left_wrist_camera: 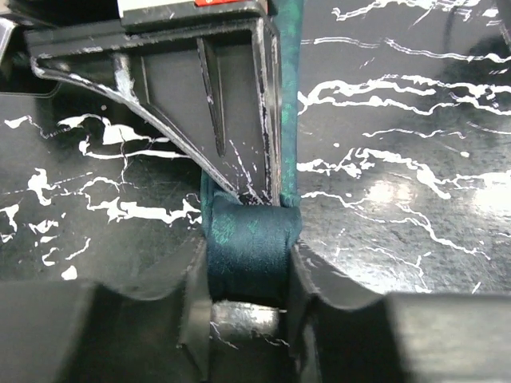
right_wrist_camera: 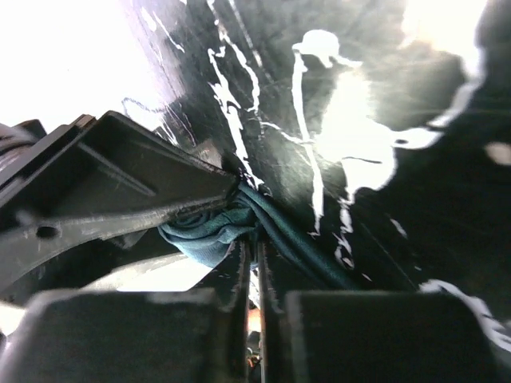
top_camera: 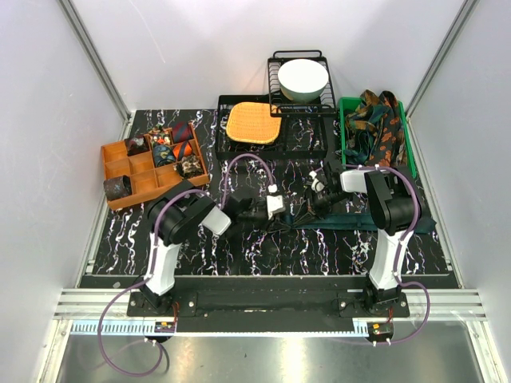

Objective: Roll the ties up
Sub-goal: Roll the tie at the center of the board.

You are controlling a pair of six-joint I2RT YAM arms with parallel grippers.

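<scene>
Where coiled, teal tie [left_wrist_camera: 249,243] inside left claw [left_wrist_camera: 249,281]

You get no text, brand, number or sign that can be read in any of the three views. The white-and-red patch [left_wrist_camera: 160,6] at the top edge of the left wrist view is cut off by the frame and shows no letters you can make out. The small orange tags [top_camera: 166,325] by the arm bases at the bottom of the top view are too small to read
</scene>
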